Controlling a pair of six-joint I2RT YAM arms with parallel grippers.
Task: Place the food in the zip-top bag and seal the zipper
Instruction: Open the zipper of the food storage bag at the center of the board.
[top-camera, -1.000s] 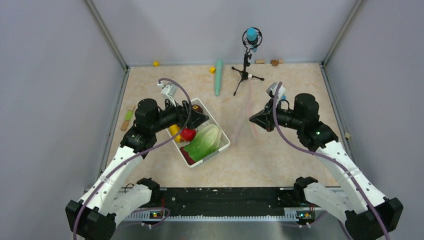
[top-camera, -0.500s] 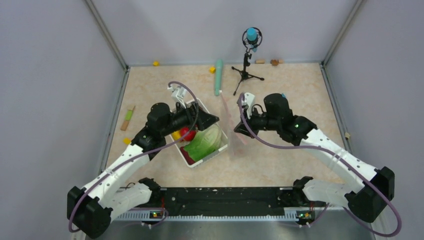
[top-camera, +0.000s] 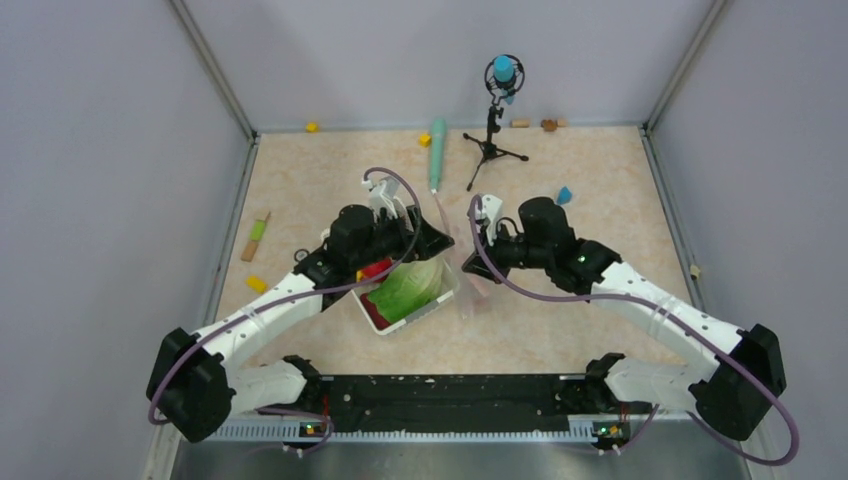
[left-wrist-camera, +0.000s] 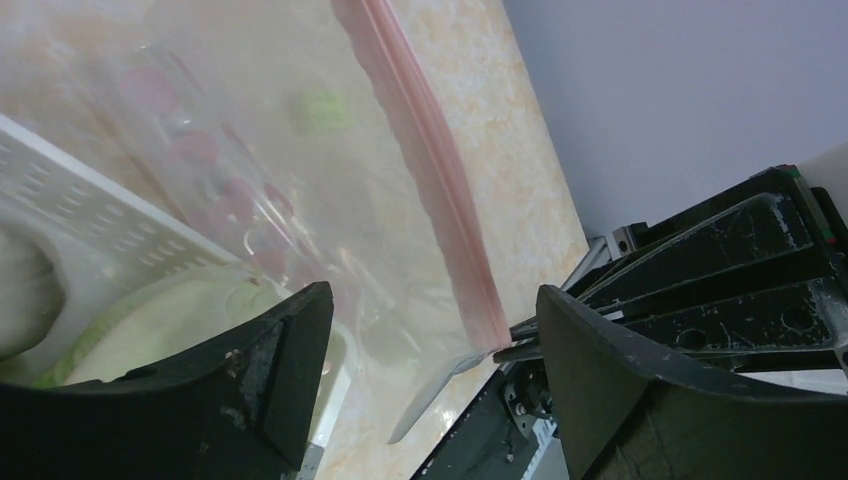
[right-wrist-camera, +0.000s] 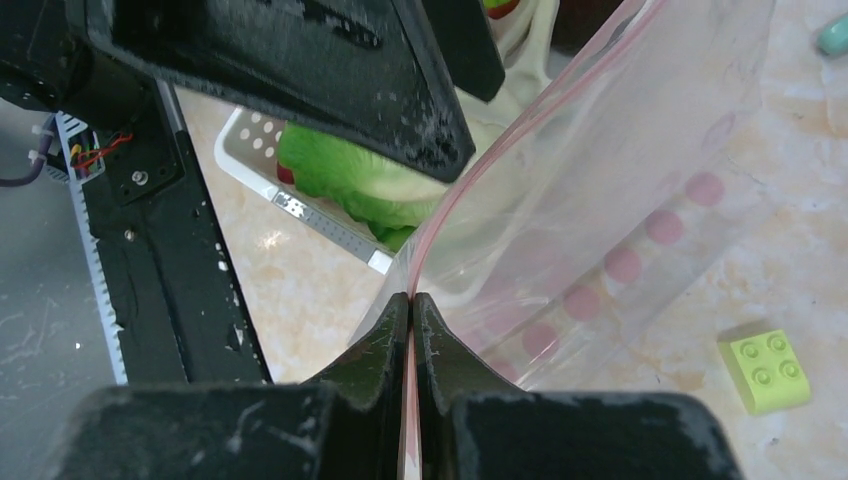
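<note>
The clear zip-top bag (top-camera: 474, 292) hangs beside the white basket's right corner. My right gripper (top-camera: 468, 265) is shut on its pinkish zipper strip (right-wrist-camera: 470, 170), pinching one end of it (right-wrist-camera: 412, 300). My left gripper (top-camera: 435, 240) is open, its jaws on either side of the zipper strip (left-wrist-camera: 440, 200) without touching it (left-wrist-camera: 432, 310). The food lies in the basket (top-camera: 440, 300): green cabbage (top-camera: 405, 285), red apple (top-camera: 375, 268), a yellow piece mostly hidden under the left arm. The cabbage also shows in the right wrist view (right-wrist-camera: 340, 170) and the left wrist view (left-wrist-camera: 150, 320).
A teal cylinder (top-camera: 437, 155) and a microphone tripod (top-camera: 490, 135) stand behind. Small blocks lie about: yellow (top-camera: 257, 284), blue (top-camera: 565, 194), green (right-wrist-camera: 765, 372). A green-and-orange stick (top-camera: 258, 235) lies by the left wall. The two grippers are very close together.
My right gripper carried the bag leftward up to the basket's right side. My left gripper moved right off the basket to the bag's mouth, staying open.
</note>
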